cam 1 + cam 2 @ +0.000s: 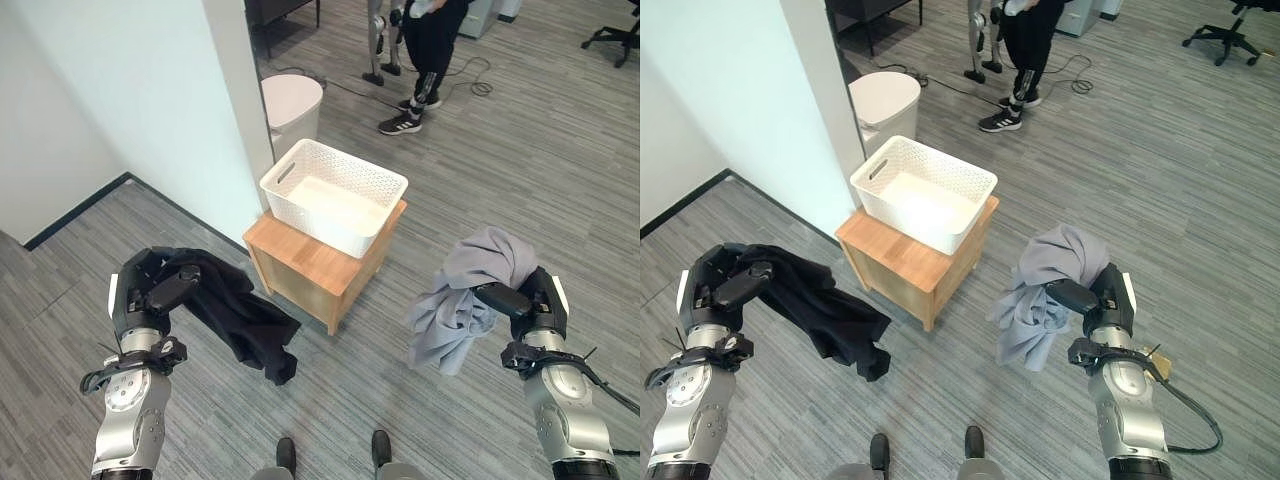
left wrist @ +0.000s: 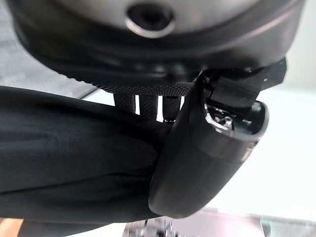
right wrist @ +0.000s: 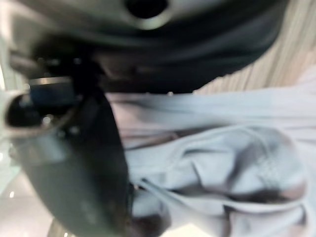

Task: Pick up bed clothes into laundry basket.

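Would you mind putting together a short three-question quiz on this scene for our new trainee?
1. True or false: the white laundry basket already holds a garment.
2. Which hand holds the grey garment? A) left hand B) right hand C) neither
3. Fill in: the basket stands on a small ______ table.

Key:
1. False. The basket shows a bare white bottom; the black garment hangs from the left hand, and the grey one from the right, both beside the table.
2. B. The right hand's thumb and fingers are curled round the grey cloth.
3. Wooden. A person stands beyond it, farther down the floor.
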You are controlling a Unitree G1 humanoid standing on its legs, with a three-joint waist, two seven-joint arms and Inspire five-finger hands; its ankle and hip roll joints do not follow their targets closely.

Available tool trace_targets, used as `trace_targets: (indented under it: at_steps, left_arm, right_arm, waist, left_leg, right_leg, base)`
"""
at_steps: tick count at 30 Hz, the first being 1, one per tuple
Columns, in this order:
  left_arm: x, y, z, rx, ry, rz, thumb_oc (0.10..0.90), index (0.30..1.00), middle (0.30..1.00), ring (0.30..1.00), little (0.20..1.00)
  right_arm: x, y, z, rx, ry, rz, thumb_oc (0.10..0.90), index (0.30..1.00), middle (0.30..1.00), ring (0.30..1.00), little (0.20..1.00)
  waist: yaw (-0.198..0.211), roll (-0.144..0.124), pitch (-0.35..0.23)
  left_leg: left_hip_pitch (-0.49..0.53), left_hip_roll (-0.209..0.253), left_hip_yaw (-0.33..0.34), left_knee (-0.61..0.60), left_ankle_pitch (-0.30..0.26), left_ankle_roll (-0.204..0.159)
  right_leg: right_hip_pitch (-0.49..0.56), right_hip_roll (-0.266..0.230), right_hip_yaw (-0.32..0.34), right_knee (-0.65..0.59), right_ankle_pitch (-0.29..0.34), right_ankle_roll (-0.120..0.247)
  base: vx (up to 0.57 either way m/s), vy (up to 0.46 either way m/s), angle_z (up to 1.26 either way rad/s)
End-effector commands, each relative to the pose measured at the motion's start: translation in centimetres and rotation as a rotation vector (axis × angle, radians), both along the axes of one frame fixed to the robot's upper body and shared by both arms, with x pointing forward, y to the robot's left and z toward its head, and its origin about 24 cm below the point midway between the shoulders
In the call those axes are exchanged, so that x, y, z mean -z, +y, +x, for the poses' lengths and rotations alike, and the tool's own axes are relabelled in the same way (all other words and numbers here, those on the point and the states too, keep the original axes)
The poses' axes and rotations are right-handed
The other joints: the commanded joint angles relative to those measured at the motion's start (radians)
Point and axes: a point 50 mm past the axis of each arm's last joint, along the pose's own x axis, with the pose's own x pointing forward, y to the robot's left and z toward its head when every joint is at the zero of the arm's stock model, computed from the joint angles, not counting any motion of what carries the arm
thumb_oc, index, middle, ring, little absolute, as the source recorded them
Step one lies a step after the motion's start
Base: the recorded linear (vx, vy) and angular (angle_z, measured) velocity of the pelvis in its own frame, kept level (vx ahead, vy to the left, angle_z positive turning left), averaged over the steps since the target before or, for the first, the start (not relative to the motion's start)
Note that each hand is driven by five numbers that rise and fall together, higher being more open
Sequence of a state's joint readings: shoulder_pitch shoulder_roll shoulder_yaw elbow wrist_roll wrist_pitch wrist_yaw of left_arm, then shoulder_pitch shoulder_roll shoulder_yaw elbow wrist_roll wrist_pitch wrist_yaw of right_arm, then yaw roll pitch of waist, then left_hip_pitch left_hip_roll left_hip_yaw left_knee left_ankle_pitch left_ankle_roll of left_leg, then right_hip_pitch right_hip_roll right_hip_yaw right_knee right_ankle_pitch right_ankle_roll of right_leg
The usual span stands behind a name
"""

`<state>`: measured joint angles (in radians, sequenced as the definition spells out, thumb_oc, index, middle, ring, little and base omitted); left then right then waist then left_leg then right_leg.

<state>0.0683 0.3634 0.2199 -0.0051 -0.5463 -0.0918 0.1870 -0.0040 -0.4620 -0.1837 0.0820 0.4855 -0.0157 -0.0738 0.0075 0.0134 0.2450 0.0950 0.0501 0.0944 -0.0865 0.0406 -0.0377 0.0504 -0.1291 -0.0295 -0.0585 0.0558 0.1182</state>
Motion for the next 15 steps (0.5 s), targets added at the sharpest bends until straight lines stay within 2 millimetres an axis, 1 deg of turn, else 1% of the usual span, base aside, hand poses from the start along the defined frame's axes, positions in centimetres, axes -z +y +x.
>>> trace_targets:
  at_steps: [1, 2, 3, 4, 5, 6, 7, 8, 9, 10, 11, 12, 13, 14, 15]
  left_arm:
    - [-6.5, 3.0, -0.1, -0.102, -0.269, 0.179, 0.400, 0.300, 0.300, 0.300, 0.300]
    - [-6.4, 3.0, 0.0, -0.098, -0.264, 0.176, 0.400, 0.300, 0.300, 0.300, 0.300]
    - [-6.5, 2.8, 0.1, -0.084, -0.262, 0.179, 0.400, 0.300, 0.300, 0.300, 0.300]
    - [-6.5, 2.8, 0.1, -0.084, -0.263, 0.178, 0.400, 0.300, 0.300, 0.300, 0.300]
    - [-7.0, 2.5, 0.3, -0.059, -0.280, 0.196, 0.400, 0.300, 0.300, 0.300, 0.300]
    - [-7.1, 2.2, 0.4, -0.046, -0.296, 0.185, 0.400, 0.300, 0.300, 0.300, 0.300]
    - [-7.1, 2.2, 0.3, -0.045, -0.295, 0.184, 0.400, 0.300, 0.300, 0.300, 0.300]
    - [-7.4, 1.7, 0.7, -0.020, -0.329, 0.148, 0.400, 0.300, 0.300, 0.300, 0.300]
    - [-7.6, 1.5, 1.0, -0.016, -0.342, 0.138, 0.400, 0.300, 0.300, 0.300, 0.300]
    - [-7.7, 1.4, 1.2, -0.015, -0.344, 0.146, 0.400, 0.300, 0.300, 0.300, 0.300]
    - [-7.8, 1.2, 1.2, -0.010, -0.344, 0.160, 0.400, 0.300, 0.300, 0.300, 0.300]
    - [-7.8, 0.9, 1.3, 0.004, -0.350, 0.159, 0.400, 0.300, 0.300, 0.300, 0.300]
    - [-7.2, 0.9, 1.2, 0.010, -0.340, 0.129, 0.400, 0.300, 0.300, 0.300, 0.300]
    - [-6.9, 0.9, 1.0, 0.006, -0.350, 0.087, 0.400, 0.300, 0.300, 0.300, 0.300]
    - [-6.5, 0.8, 0.9, 0.001, -0.352, 0.057, 0.400, 0.300, 0.300, 0.300, 0.300]
  right_arm:
    - [-7.4, 0.8, 1.1, -0.039, -0.350, -0.088, 0.400, 0.300, 0.300, 0.300, 0.300]
    - [-7.4, 0.8, 0.9, -0.039, -0.352, -0.091, 0.400, 0.300, 0.300, 0.300, 0.300]
    - [-7.5, 1.0, 0.8, -0.044, -0.359, -0.099, 0.400, 0.300, 0.300, 0.300, 0.300]
    - [-7.6, 1.0, 0.9, -0.044, -0.360, -0.101, 0.400, 0.300, 0.300, 0.300, 0.300]
    - [-7.2, 0.4, 0.6, -0.018, -0.336, -0.113, 0.400, 0.300, 0.300, 0.300, 0.300]
    - [-7.0, 0.0, 0.5, -0.004, -0.329, -0.113, 0.400, 0.300, 0.300, 0.300, 0.300]
    - [-7.0, 0.0, 0.5, -0.004, -0.328, -0.113, 0.400, 0.300, 0.300, 0.300, 0.300]
    - [-6.9, -0.8, 0.2, 0.024, -0.322, -0.112, 0.400, 0.300, 0.300, 0.300, 0.300]
    - [-7.0, -1.0, 0.1, 0.031, -0.323, -0.122, 0.400, 0.300, 0.300, 0.300, 0.300]
    - [-7.3, -1.2, -0.1, 0.045, -0.335, -0.135, 0.400, 0.300, 0.300, 0.300, 0.300]
    - [-7.6, -1.3, -0.3, 0.048, -0.343, -0.150, 0.400, 0.300, 0.300, 0.300, 0.300]
    - [-7.3, -1.6, -0.8, 0.047, -0.321, -0.149, 0.400, 0.300, 0.300, 0.300, 0.300]
    - [-7.1, -1.5, -0.8, 0.039, -0.326, -0.130, 0.400, 0.300, 0.300, 0.300, 0.300]
    - [-7.6, -1.6, -0.7, 0.039, -0.352, -0.122, 0.400, 0.300, 0.300, 0.300, 0.300]
    - [-8.0, -1.9, -0.7, 0.049, -0.368, -0.119, 0.400, 0.300, 0.300, 0.300, 0.300]
  waist:
    - [0.000, -0.058, -0.071]
    - [-0.009, -0.049, -0.055]
    - [-0.025, -0.023, -0.019]
    - [-0.021, -0.024, -0.018]
    - [-0.040, -0.011, -0.008]
    - [-0.057, -0.021, -0.012]
    - [-0.062, -0.013, -0.015]
    - [-0.094, -0.031, -0.025]
    - [-0.117, -0.043, -0.036]
    - [-0.132, -0.035, -0.043]
    - [-0.142, -0.035, -0.044]
    - [-0.147, -0.047, -0.052]
    - [-0.145, -0.052, -0.062]
    - [-0.132, -0.064, -0.067]
    - [-0.112, -0.081, -0.065]
  left_leg:
    - [-0.041, -0.031, -0.012, 0.119, -0.129, 0.027]
    - [-0.027, -0.039, -0.026, 0.123, -0.138, 0.046]
    - [0.010, -0.034, -0.046, 0.121, -0.149, 0.068]
    - [0.012, -0.035, -0.042, 0.119, -0.151, 0.067]
    - [0.056, -0.027, -0.049, 0.105, -0.175, 0.068]
    - [0.088, -0.039, -0.056, 0.090, -0.196, 0.058]
    - [0.095, -0.031, -0.062, 0.082, -0.200, 0.057]
    - [0.150, -0.050, -0.089, 0.065, -0.229, 0.039]
    - [0.195, -0.056, -0.110, 0.055, -0.252, 0.027]
    - [0.208, -0.037, -0.123, 0.058, -0.266, 0.012]
    - [0.213, -0.028, -0.126, 0.079, -0.277, 0.002]
    - [0.189, -0.025, -0.147, 0.159, -0.254, -0.021]
    - [0.153, -0.021, -0.144, 0.265, -0.191, -0.056]
    - [0.090, -0.015, -0.115, 0.416, -0.117, -0.093]
    - [0.026, -0.019, -0.114, 0.552, -0.048, -0.121]
  right_leg:
    - [-0.083, -0.117, -0.052, 0.379, -0.044, 0.088]
    - [-0.121, -0.111, -0.017, 0.491, 0.010, 0.086]
    - [-0.217, -0.099, 0.004, 0.636, 0.054, 0.079]
    - [-0.228, -0.099, 0.012, 0.653, 0.047, 0.078]
    - [-0.318, -0.090, -0.017, 0.642, 0.015, 0.072]
    - [-0.363, -0.078, -0.034, 0.567, -0.007, 0.067]
    - [-0.352, -0.074, -0.045, 0.560, -0.015, 0.067]
    - [-0.396, -0.041, -0.058, 0.412, -0.021, 0.070]
    - [-0.407, -0.009, -0.095, 0.280, -0.019, 0.074]
    - [-0.362, 0.005, -0.128, 0.214, -0.008, 0.071]
    - [-0.339, 0.002, -0.143, 0.202, -0.005, 0.065]
    - [-0.299, 0.006, -0.123, 0.211, -0.034, 0.033]
    - [-0.255, 0.019, -0.099, 0.200, -0.039, 0.013]
    - [-0.204, 0.016, -0.112, 0.181, -0.044, -0.010]
    - [-0.158, 0.012, -0.120, 0.164, -0.062, -0.029]
  base:
    - [0.04, 0.151, -0.06]
    - [0.14, 0.292, 0.01]
    - [0.11, 0.220, 0.06]
    - [0.30, 0.204, 0.07]
    - [0.40, 0.028, 0.05]
    - [0.44, 0.040, -0.10]
    - [0.55, -0.079, -0.05]
    - [0.59, -0.099, 0.14]
    - [0.70, -0.124, 0.57]
    - [0.50, -0.102, 0.84]
    - [0.32, -0.122, 0.88]
    - [0.28, -0.158, 0.82]
    - [0.27, -0.195, 0.85]
    - [0.36, -0.182, 0.90]
    - [0.36, -0.204, 0.80]
